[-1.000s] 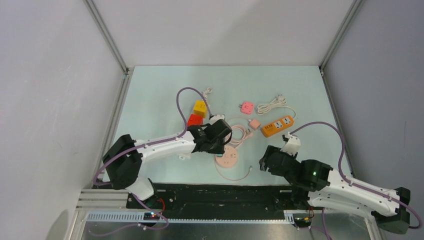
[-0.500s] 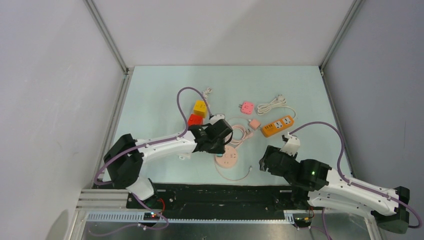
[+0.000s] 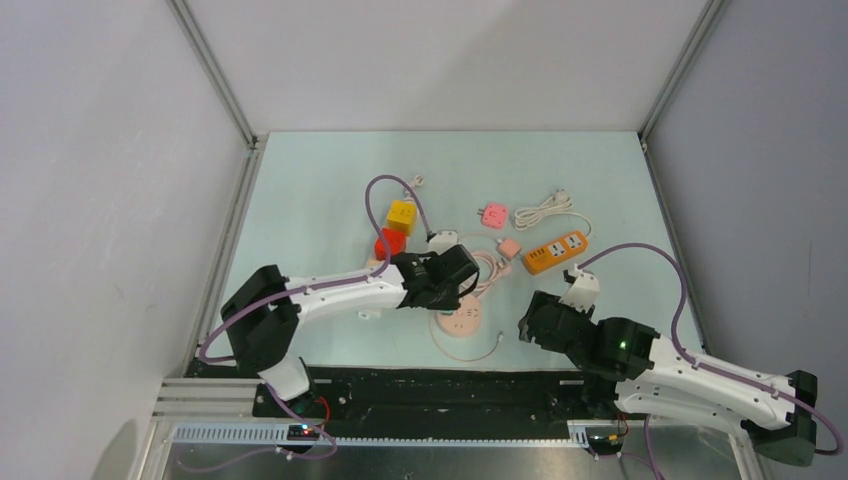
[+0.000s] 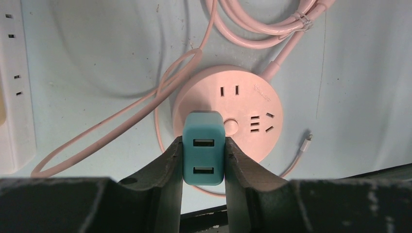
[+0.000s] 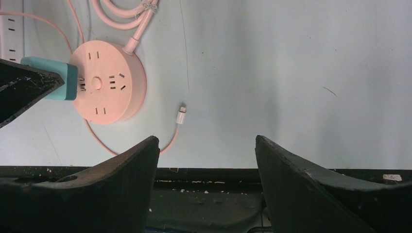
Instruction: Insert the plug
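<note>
My left gripper (image 4: 204, 145) is shut on a teal two-port USB charger plug (image 4: 203, 148) and holds it just over the left part of a round pink socket hub (image 4: 243, 107). In the top view the left gripper (image 3: 452, 283) covers only the upper left edge of the hub (image 3: 462, 323). The right wrist view shows the teal plug (image 5: 60, 80) at the hub's left edge (image 5: 109, 82); whether its prongs touch a socket is hidden. My right gripper (image 5: 206, 145) is open and empty, near the table's front edge, right of the hub (image 3: 535, 325).
The hub's pink cable is coiled behind it (image 3: 488, 265), and a thin cable with a small connector (image 5: 181, 112) lies by the hub. A white strip (image 4: 14, 82), red (image 3: 388, 243) and yellow (image 3: 402, 215) cubes, an orange strip (image 3: 555, 251), pink adapters (image 3: 494, 214) and a white cord (image 3: 545, 208) lie behind.
My left gripper has moved only slightly right with the teal plug, still over the pink hub. The red and yellow cubes are more exposed. The right arm has not moved.
</note>
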Robot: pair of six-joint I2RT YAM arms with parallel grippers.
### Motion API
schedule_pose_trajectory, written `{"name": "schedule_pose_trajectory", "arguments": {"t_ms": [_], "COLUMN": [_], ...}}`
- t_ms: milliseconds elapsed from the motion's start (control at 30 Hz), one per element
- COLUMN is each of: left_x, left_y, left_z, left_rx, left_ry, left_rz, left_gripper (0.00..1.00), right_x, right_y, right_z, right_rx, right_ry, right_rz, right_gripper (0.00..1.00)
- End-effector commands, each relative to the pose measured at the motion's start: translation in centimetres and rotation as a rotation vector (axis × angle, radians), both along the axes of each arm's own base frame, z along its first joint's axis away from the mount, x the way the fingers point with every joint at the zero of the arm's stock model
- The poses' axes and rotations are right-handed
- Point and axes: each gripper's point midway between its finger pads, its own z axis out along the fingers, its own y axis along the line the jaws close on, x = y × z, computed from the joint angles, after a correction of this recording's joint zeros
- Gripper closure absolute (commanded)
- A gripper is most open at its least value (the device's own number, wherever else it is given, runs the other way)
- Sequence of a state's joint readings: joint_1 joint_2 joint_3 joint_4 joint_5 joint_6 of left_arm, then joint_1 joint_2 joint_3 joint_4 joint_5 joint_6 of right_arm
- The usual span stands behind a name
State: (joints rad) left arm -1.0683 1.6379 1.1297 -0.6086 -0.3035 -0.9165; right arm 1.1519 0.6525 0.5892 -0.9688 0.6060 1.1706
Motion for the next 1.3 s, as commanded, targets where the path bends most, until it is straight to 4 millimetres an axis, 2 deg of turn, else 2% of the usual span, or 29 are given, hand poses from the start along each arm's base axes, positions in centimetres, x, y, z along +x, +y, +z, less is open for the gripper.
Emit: {"name": "schedule_pose_trajectory", "arguments": {"t_ms": [0, 233, 467, 633, 800, 900, 1167, 1267], "left_x": [-1.9, -2.2, -3.2, -4.2, -4.7, -4.5, -5.0, -4.8], "left_y": [0.8, 0.7, 1.3, 1.7, 1.5, 2.3, 1.8, 2.3], "left_z": [-2.6, -2.8, -5.3, -6.9, -6.0, -5.3, -3.8, -3.7], "left_rx": [0.085, 0.136, 0.224, 0.253, 0.229, 0.230, 0.195, 0.198], "left_ry": [0.072, 0.067, 0.093, 0.124, 0.084, 0.014, -0.114, -0.150], "left_rz": [-0.004, -0.023, -0.024, -0.018, 0.007, 0.044, 0.079, 0.100], "left_gripper": [1.00, 1.00, 1.00, 1.00, 1.00, 1.00, 1.00, 1.00], "right_x": [0.8, 0.8, 0.9, 1.3, 1.7, 1.8, 2.0, 2.1], "right_y": [-0.4, -0.4, -0.5, -0.6, -1.3, -1.5, -1.5, -1.6], "right_z": [0.9, 1.1, 2.0, 3.8, 4.9, 4.7, 4.5, 4.4], "right_rx": [0.013, 0.031, 0.066, 0.097, 0.098, 0.085, 0.068, 0.067], "right_ry": [-0.046, -0.052, -0.077, -0.126, -0.156, -0.152, -0.145, -0.141], "right_rz": [-0.041, -0.047, -0.047, -0.035, -0.042, -0.049, -0.053, -0.060], "right_gripper": [0.24, 0.24, 0.24, 0.24, 0.24, 0.24, 0.24, 0.24]}}
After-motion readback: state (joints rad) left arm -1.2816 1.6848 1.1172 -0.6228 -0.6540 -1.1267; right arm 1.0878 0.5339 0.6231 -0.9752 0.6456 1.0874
